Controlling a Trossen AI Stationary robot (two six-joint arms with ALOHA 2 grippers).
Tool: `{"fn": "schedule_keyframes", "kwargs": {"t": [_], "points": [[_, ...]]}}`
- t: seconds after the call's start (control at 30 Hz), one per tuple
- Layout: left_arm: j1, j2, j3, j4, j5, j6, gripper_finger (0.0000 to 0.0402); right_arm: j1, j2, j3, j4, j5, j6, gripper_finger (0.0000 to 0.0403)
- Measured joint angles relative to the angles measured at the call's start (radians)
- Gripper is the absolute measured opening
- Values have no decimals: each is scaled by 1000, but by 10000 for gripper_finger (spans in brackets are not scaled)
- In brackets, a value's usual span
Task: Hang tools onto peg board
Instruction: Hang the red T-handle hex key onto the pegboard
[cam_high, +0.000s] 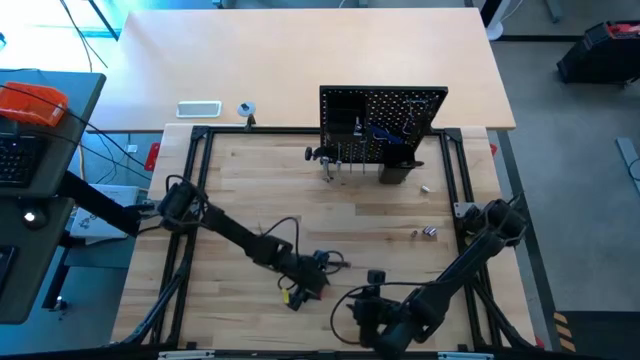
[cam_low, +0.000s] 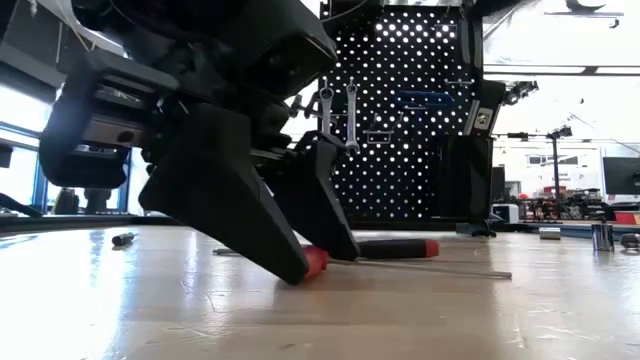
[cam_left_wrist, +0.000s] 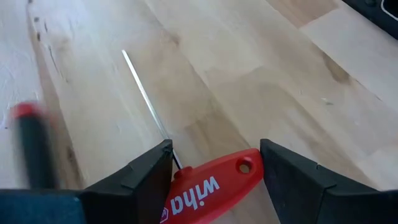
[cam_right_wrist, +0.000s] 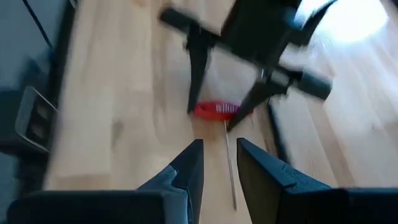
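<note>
A red-handled tool (cam_left_wrist: 211, 183) with a thin steel shaft (cam_left_wrist: 144, 93) lies flat on the wooden table near its front middle. My left gripper (cam_left_wrist: 214, 149) is open, its fingers down at the table on either side of the red handle (cam_low: 315, 262). My right gripper (cam_right_wrist: 219, 152) hovers close by toward the table's right, its fingers a little apart and holding nothing. It points at the left gripper (cam_right_wrist: 214, 115). The black peg board (cam_high: 383, 125) stands upright at the far edge, with wrenches (cam_low: 338, 110) hanging on it. My left gripper comes slanting down from the table's left. Its fingers (cam_left_wrist: 152, 177) stand on either side of the red handle (cam_left_wrist: 239, 168), which lies flat on the table. I cannot tell whether they touch it.
A black-handled screwdriver with a red end cap (cam_low: 400, 248) lies just beyond the red tool. Small metal bits (cam_high: 430, 231) lie toward the right, and another (cam_high: 425, 188) lies near the board's foot. A black frame (cam_high: 195, 180) borders the table.
</note>
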Motion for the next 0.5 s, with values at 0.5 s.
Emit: {"fn": "schedule_keyframes", "kwargs": {"t": [0.5], "points": [[9,-146,-3,-106,0,56,222,-112,157,-1,65,-38,-20,90]]}}
